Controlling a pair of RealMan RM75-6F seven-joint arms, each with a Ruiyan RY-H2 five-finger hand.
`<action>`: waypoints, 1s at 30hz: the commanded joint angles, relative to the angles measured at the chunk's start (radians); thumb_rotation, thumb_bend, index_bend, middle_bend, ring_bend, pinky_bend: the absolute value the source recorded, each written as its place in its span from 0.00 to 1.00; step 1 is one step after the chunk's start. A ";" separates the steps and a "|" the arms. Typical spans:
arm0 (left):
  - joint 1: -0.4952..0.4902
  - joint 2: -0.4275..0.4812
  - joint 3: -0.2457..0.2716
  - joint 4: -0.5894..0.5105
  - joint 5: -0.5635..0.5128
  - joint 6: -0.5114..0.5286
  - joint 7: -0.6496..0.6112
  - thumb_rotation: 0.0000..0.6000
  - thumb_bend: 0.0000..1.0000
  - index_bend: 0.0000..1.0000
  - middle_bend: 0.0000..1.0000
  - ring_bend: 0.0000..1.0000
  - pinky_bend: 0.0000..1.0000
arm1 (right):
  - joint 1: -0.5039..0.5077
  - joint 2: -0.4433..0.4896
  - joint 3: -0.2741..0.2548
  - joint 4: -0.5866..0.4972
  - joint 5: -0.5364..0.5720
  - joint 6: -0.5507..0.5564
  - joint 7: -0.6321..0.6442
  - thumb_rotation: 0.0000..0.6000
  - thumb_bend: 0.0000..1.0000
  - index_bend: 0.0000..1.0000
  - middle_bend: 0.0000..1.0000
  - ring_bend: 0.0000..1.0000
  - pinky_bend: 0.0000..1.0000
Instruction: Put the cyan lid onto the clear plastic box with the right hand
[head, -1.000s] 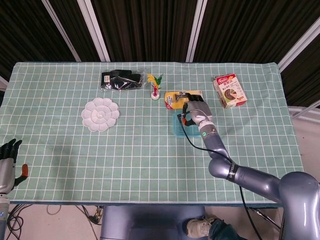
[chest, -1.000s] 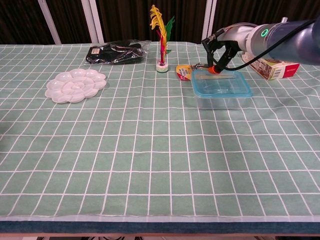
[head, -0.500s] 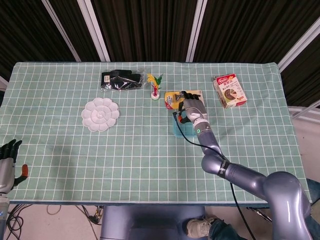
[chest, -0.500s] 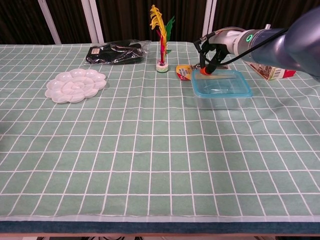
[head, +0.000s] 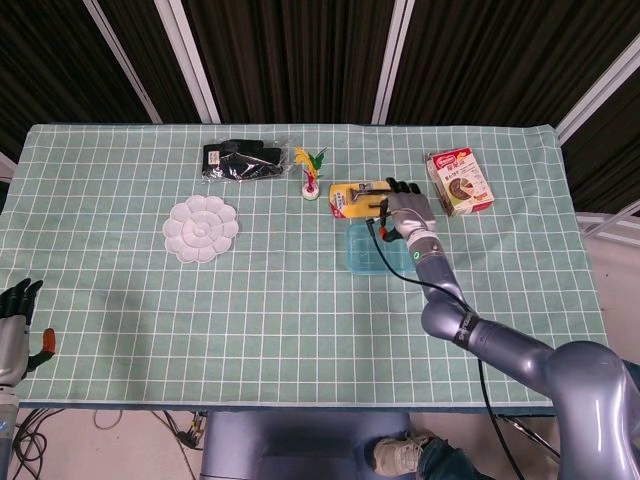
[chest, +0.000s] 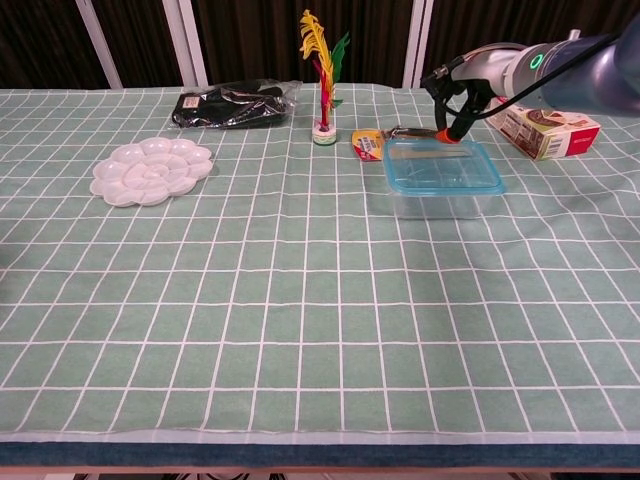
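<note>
Cyan lid (head: 364, 250) sat on the clear plastic box (head: 366, 265) in the head view, just below the yellow package (head: 352, 198); the right hand (head: 405, 212) hovered at the box's far right corner, fingers spread and holding nothing. Beside the bench's (head: 120, 330) near left corner, the left hand (head: 17, 312) hung with fingers apart. From the chest view, the lid (chest: 442, 167) lay flat on the box (chest: 440, 200), the right hand (chest: 462, 95) just above its far rim, gripping nothing.

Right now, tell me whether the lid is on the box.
On. The cyan lid lies flat across the clear box rim.
</note>
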 joint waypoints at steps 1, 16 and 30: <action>0.000 -0.001 0.000 0.000 -0.001 0.001 0.001 1.00 0.53 0.06 0.00 0.00 0.00 | -0.002 0.007 -0.012 0.000 0.013 -0.010 -0.009 1.00 0.55 0.61 0.01 0.00 0.00; -0.003 0.000 -0.001 -0.001 -0.010 0.000 0.003 1.00 0.53 0.06 0.00 0.00 0.00 | -0.007 -0.002 -0.035 0.050 0.023 -0.022 -0.013 1.00 0.54 0.61 0.01 0.00 0.00; -0.006 0.002 -0.001 -0.003 -0.021 -0.004 0.004 1.00 0.53 0.06 0.00 0.00 0.00 | -0.011 -0.032 -0.042 0.074 0.022 -0.021 -0.011 1.00 0.55 0.61 0.01 0.00 0.00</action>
